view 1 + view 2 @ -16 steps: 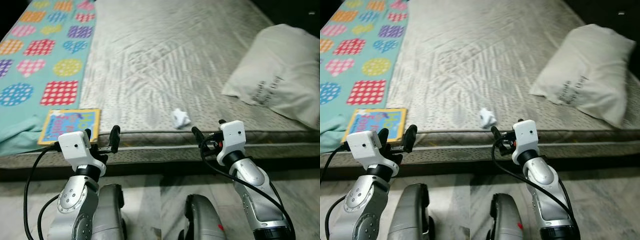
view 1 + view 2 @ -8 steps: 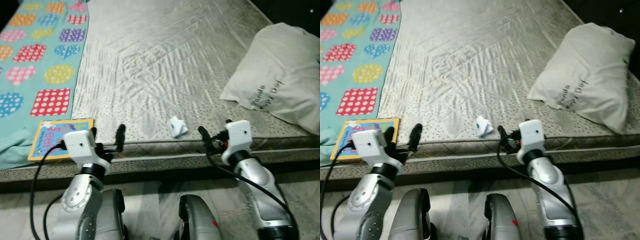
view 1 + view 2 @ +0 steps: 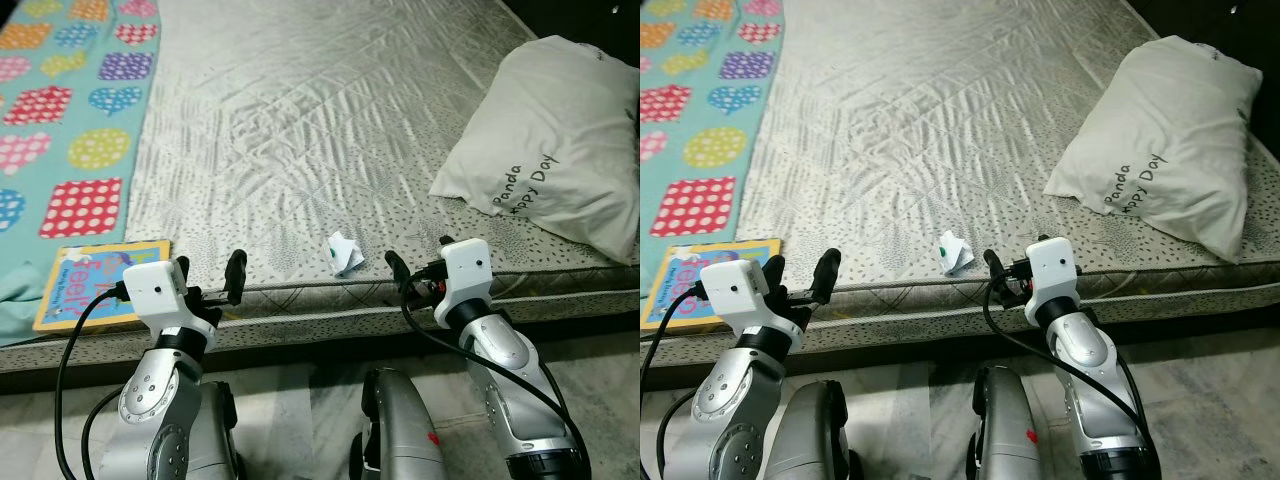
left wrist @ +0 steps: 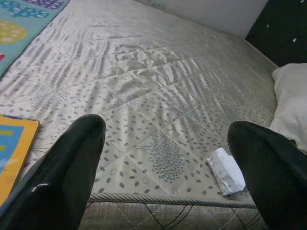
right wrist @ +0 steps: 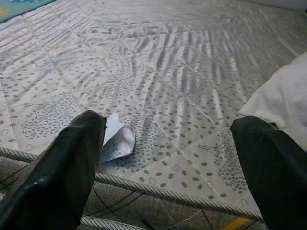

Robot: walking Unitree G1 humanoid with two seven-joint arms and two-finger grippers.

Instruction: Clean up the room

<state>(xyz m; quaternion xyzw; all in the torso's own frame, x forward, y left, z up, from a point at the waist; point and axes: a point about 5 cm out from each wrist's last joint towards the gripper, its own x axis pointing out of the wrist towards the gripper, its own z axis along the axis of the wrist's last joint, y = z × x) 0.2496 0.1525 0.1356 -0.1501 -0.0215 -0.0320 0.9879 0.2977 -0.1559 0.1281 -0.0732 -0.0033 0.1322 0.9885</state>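
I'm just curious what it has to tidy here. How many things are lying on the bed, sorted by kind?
Pillow: 1
Crumpled paper: 1
Picture book: 1
Patterned blanket: 1
Total: 4 things on the mattress

Between the right gripper's (image 5: pixel 168 158) spread black jaws, a crumpled white paper (image 5: pixel 116 141) lies near the piped edge of the patterned grey mattress (image 5: pixel 172 72), with a white pillow (image 5: pixel 280 103) off to the right.
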